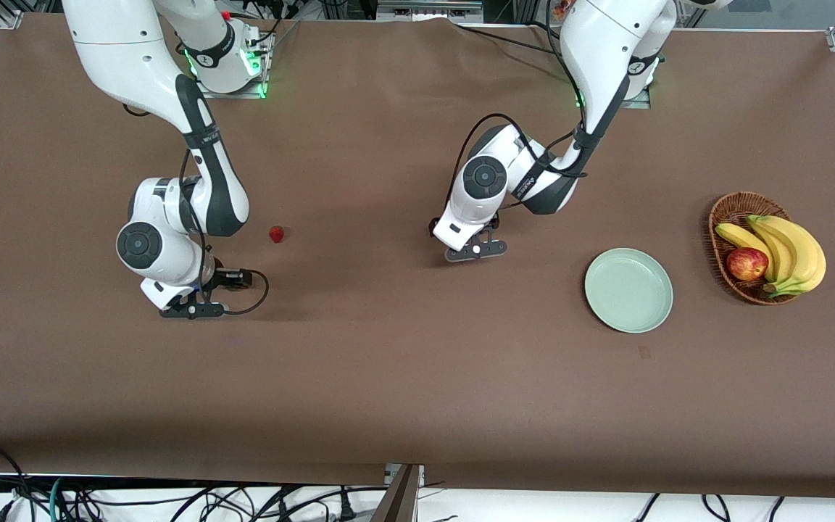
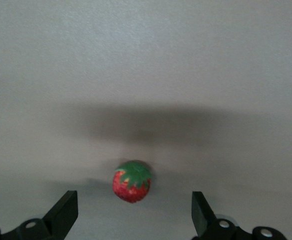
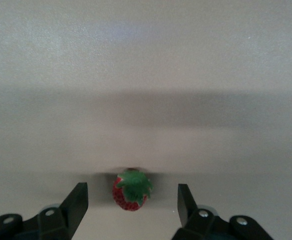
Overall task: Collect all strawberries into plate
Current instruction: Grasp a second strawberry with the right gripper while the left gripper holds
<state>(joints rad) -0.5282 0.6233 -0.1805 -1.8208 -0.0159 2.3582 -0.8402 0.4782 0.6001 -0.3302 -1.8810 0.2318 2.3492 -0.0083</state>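
Note:
One strawberry (image 1: 276,233) lies free on the brown table, close to the right arm. My right gripper (image 1: 193,310) is low over the table, nearer the front camera than that berry. In the right wrist view it stands open (image 3: 131,205) around a second strawberry (image 3: 132,190), with a gap on each side. My left gripper (image 1: 475,250) is low over the middle of the table. It is wide open (image 2: 133,214) with a third strawberry (image 2: 132,181) just ahead of its fingertips, untouched. The mint-green plate (image 1: 628,290) sits toward the left arm's end and holds nothing.
A wicker basket (image 1: 723,210) with bananas (image 1: 794,246) and a red apple (image 1: 746,263) stands beside the plate, closer to the table's end. Cables hang along the table's front edge.

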